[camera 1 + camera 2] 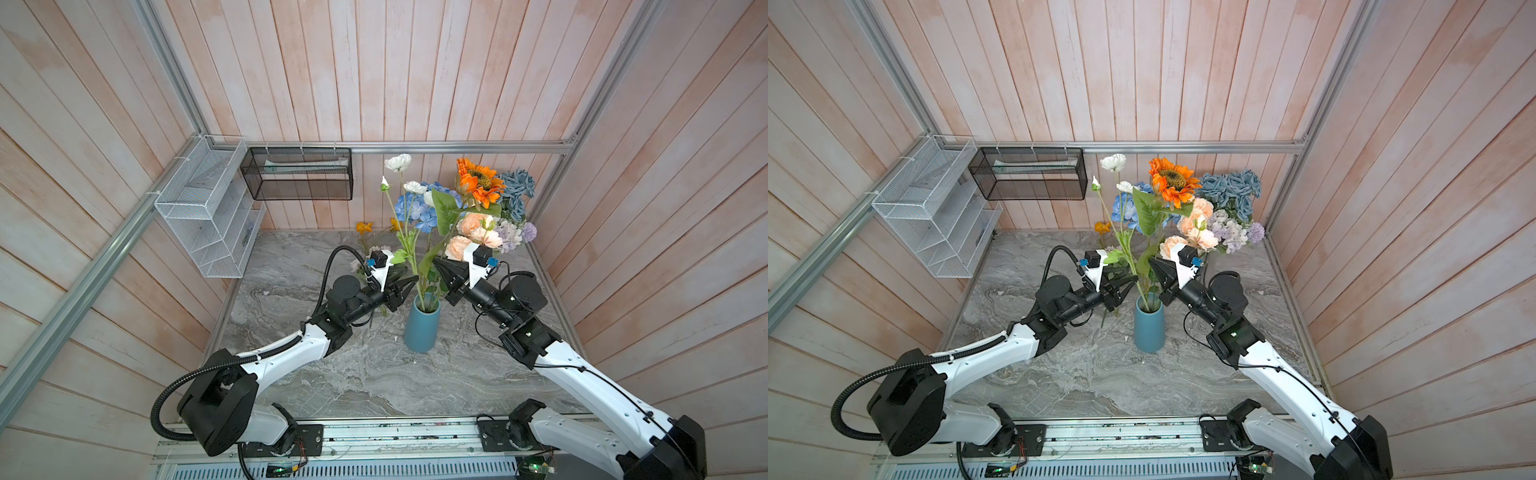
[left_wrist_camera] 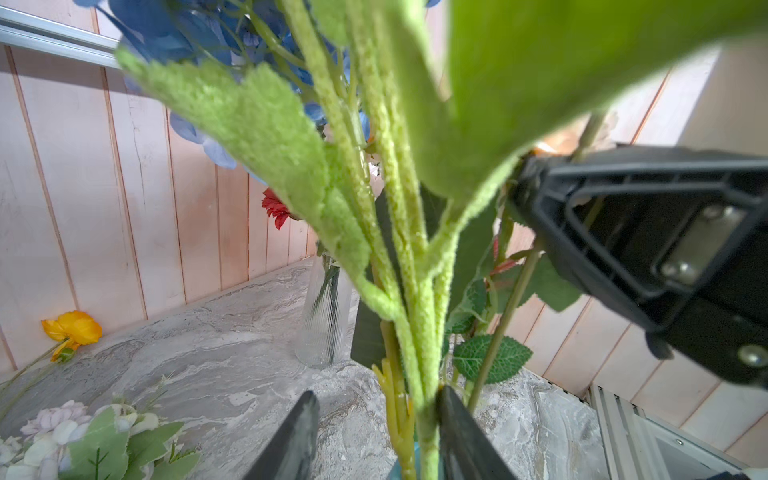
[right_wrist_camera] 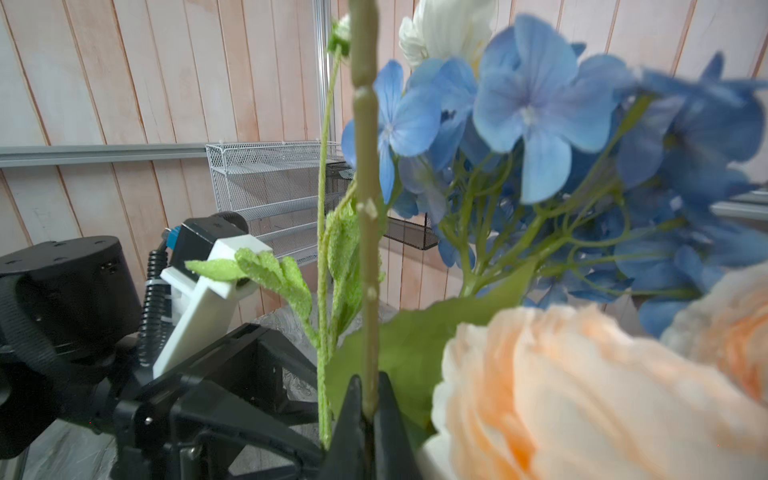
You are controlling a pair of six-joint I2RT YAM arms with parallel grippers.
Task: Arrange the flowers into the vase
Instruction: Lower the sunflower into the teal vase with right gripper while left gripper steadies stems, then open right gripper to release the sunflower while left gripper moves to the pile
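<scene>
Right gripper (image 3: 369, 386): mine, clamped on a thick olive stem (image 3: 365, 166) above the blue vase (image 1: 422, 328). My left gripper (image 2: 378, 399), jaws parted, straddles the fuzzy green stems (image 2: 415, 291) just above the vase's mouth.

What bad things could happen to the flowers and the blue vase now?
1. The blue vase is slim and its flowers stand tall. The right gripper is shut on a stem above it, so a sideways tug might tip it over.
2. The left gripper has several fuzzy stems between its open jaws. If it closes and lifts, it may pull out flowers already in the vase.
</scene>
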